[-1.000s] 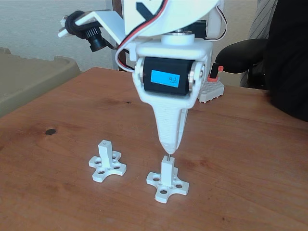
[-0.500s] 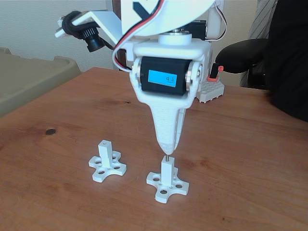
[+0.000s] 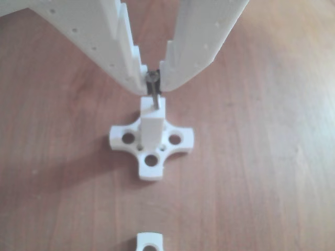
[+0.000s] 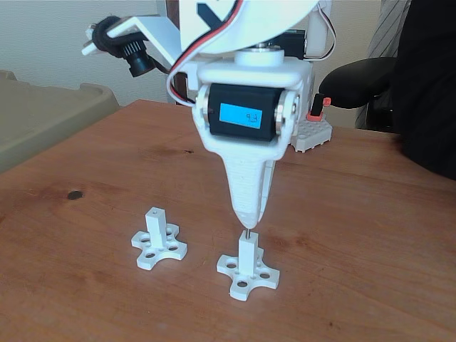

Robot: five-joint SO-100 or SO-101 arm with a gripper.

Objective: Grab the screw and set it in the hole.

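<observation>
Other view, thin dark-grey screw (image 3: 154,94), shiny head

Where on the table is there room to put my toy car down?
Bare wood on the table lies right of the post under the gripper, and far left beyond the other post. There's less room between the two posts and under the gripper holding the screw.

A reddish-brown wooden table (image 4: 370,235) is filling most of the fixed view, with a dark knot (image 4: 74,194) showing near its left edge and soft daylight falling evenly across the grain. Behind its far edge a pale, plain wall (image 4: 57,64) is standing, while a beige padded seat (image 4: 43,117) is sitting beside the left edge and a black chair (image 4: 420,85) is rising at the right
</observation>
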